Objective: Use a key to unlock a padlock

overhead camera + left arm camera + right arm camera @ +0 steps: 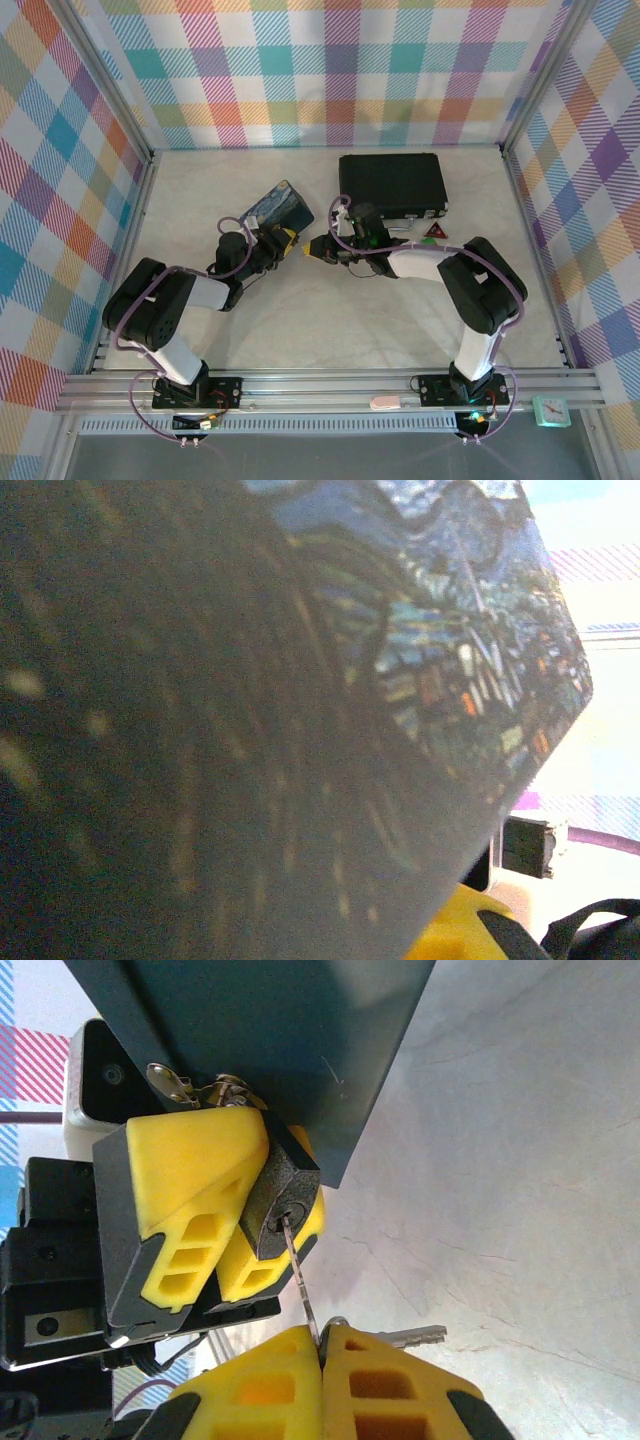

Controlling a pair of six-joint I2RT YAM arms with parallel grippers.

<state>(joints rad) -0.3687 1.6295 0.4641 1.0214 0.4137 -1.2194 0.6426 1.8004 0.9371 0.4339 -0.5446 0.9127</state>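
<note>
Step in hand: key insertion judged begun.
- Blue tin (281,204) seen mid-table, left of black case (393,184).
- Left gripper (287,240) clamped on padlock (283,1192) at tin's near edge.
- Right gripper (322,1338) pinched shut on key (299,1270), just right of padlock; tip set at keyhole.
- Next move judged: key to be pushed straight home, then turned, with padlock braced.

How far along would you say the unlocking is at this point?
Done: the left gripper clamps the padlock at the tin's edge, and the right gripper pinches the key. In hand: the key's tip is in the keyhole. Left: pushing it home, turning it and freeing the shackle, which looks closed.
</note>
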